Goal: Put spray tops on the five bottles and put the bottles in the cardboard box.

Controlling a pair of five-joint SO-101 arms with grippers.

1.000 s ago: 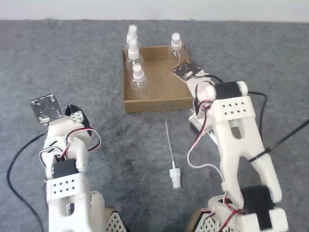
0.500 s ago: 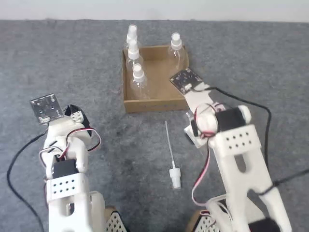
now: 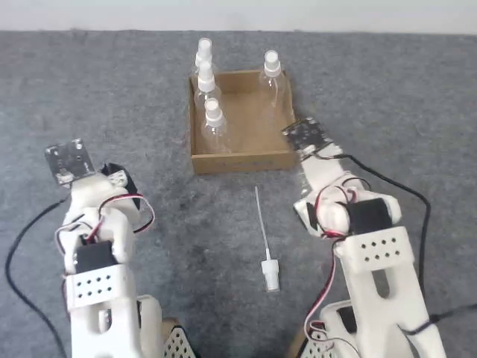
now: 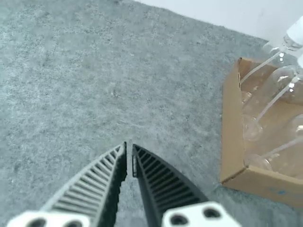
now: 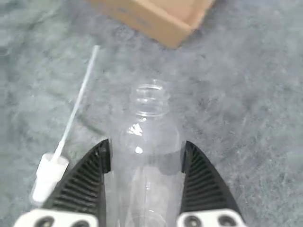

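Right claw [image 5: 146, 149]: the bottle [image 5: 151, 127] with no top is held in it, neck pointed ahead.
Spray top [image 5: 47, 175]: laid just beside it, tube pointed ahead.
Left claw [image 4: 129, 146]: narrow, empty, farther off.

A lab: grey felt table [image 3: 149, 89], white wall [image 3: 238, 13]

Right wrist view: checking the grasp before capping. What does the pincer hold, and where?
The right pincer holds the uncapped clear bottle by its body, a finger on each side, its neck free.
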